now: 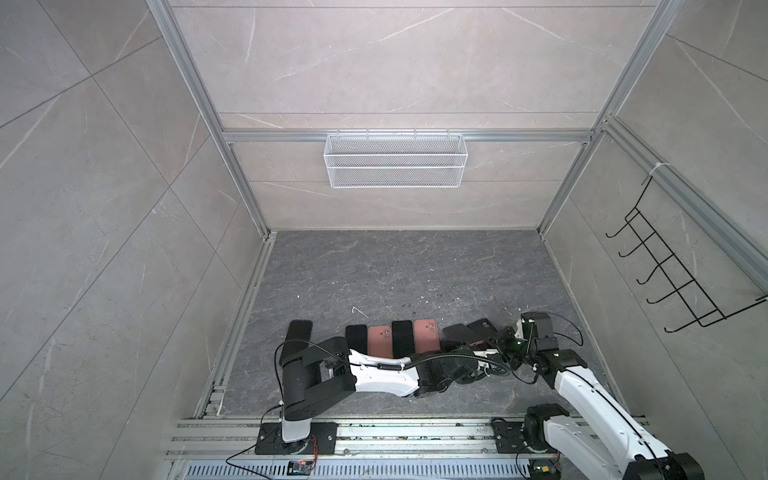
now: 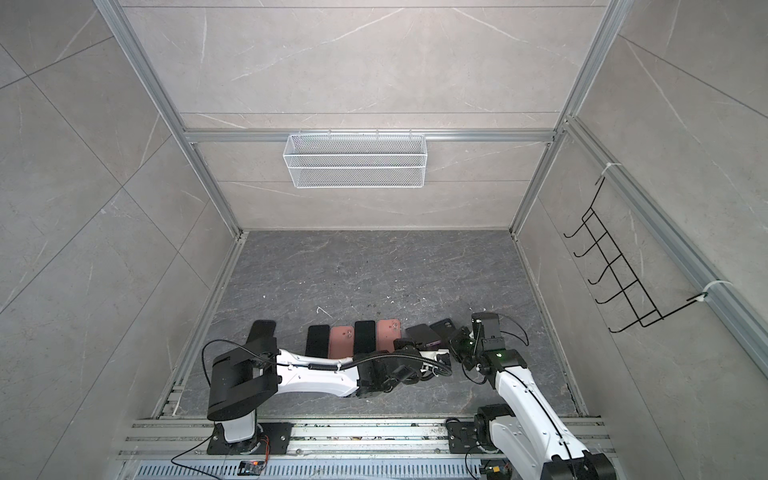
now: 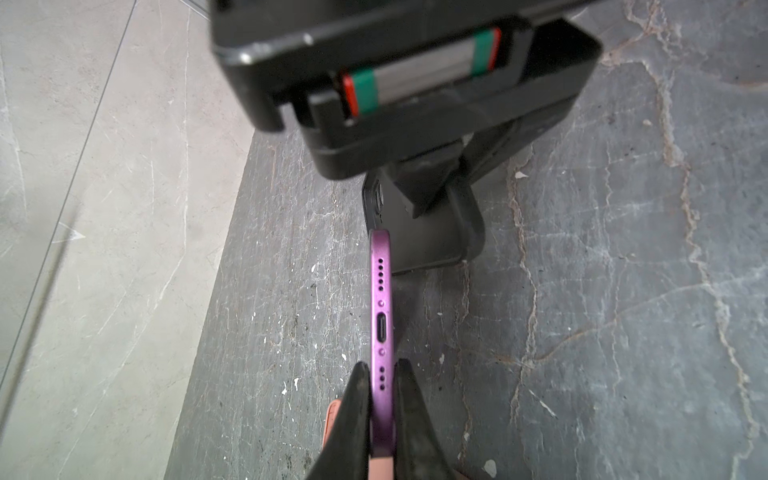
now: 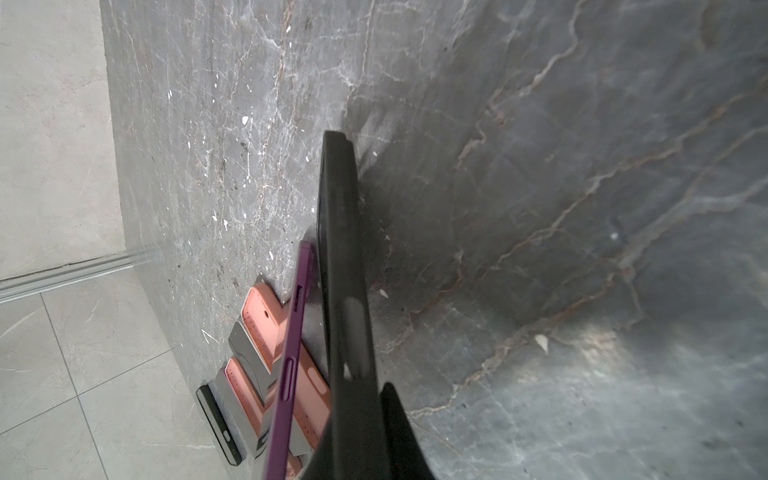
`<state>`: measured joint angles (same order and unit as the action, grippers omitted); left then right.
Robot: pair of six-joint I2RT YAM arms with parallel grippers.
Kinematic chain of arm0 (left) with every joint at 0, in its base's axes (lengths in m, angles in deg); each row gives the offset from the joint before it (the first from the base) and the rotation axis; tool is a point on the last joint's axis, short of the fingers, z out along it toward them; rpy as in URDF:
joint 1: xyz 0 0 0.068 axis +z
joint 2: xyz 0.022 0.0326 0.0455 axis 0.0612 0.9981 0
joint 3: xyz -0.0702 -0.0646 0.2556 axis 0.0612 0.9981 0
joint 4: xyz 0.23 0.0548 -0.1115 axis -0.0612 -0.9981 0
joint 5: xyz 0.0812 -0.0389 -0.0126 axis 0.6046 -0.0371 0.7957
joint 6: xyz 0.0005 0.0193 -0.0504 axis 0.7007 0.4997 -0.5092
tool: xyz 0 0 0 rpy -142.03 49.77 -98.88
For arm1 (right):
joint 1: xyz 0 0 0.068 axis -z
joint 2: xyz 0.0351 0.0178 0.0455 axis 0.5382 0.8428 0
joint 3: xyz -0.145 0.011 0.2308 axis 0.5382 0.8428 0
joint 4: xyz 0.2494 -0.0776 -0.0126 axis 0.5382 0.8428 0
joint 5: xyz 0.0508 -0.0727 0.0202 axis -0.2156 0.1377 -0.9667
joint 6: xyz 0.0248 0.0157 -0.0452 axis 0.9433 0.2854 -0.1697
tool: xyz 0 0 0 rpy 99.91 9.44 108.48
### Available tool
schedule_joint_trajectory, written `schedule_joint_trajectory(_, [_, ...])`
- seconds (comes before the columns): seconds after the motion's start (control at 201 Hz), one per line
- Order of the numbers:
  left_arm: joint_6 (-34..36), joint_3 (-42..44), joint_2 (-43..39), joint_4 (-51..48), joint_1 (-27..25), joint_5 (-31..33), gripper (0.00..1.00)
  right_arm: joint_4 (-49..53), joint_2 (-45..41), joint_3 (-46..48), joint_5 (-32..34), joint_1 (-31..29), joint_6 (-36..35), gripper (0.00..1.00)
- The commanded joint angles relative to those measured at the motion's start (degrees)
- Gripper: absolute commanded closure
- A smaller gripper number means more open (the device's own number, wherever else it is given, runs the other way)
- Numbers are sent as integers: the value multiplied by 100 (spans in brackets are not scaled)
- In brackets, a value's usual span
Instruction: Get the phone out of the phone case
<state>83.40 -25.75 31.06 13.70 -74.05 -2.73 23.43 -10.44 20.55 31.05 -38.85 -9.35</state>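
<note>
Two grips are showing: your left gripper (image 3: 382,370) is clamping the purple phone (image 3: 381,299) at its port end, fingers pressing both faces. Your right gripper (image 4: 365,392) is pinching the black case (image 4: 338,216) by one wall. You are holding the phone outside the case, just beside it, both edge-on over the table (image 3: 582,291), near the pink-and-black row (image 1: 401,338).

The left gripper (image 3: 382,368), reaching across the middle, clamps a slim purple phone (image 3: 381,307). The right gripper (image 4: 374,399) pinches a black rubbery phone case (image 4: 338,216).
</note>
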Motion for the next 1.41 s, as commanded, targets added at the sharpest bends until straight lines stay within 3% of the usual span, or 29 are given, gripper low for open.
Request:
schedule_joint_trajectory(0.0, [44,62,281,-72,-32,46,100,28,-16,68,26,39,-124,84])
schedule_joint_trajectory(0.304, [-169,42,670,-237,-85,221,100,52,-91,171,60,65,-112,81])
schedule_joint_trajectory(0.478, [-412,18,747,-378,-132,228,82,-90,-72,334,79,64,-57,75])
schedule_joint_trajectory(0.558, [-506,43,800,-384,-137,278,80,-158,-17,389,73,66,-29,70])
schedule_joint_trajectory(0.787, [-696,74,805,-338,-187,364,75,-637,210,559,63,63,103,69])
schedule_joint_trajectory(0.931, [-837,118,728,-293,-185,408,63,-973,449,709,14,63,354,69])
schedule_joint_trajectory(1.056, [-978,62,546,-268,-185,545,42,-1153,607,814,-85,61,420,68])
schedule_joint_trajectory(1.101, [-1030,32,439,-282,-181,544,35,-1109,604,824,-103,59,403,65])
schedule_joint_trajectory(1.315, [-1398,44,-271,-447,-172,517,25,-203,-152,806,-49,64,337,33])
schedule_joint_trajectory(1.404, [-1573,156,-602,-464,-167,584,20,349,-642,694,50,63,240,26])
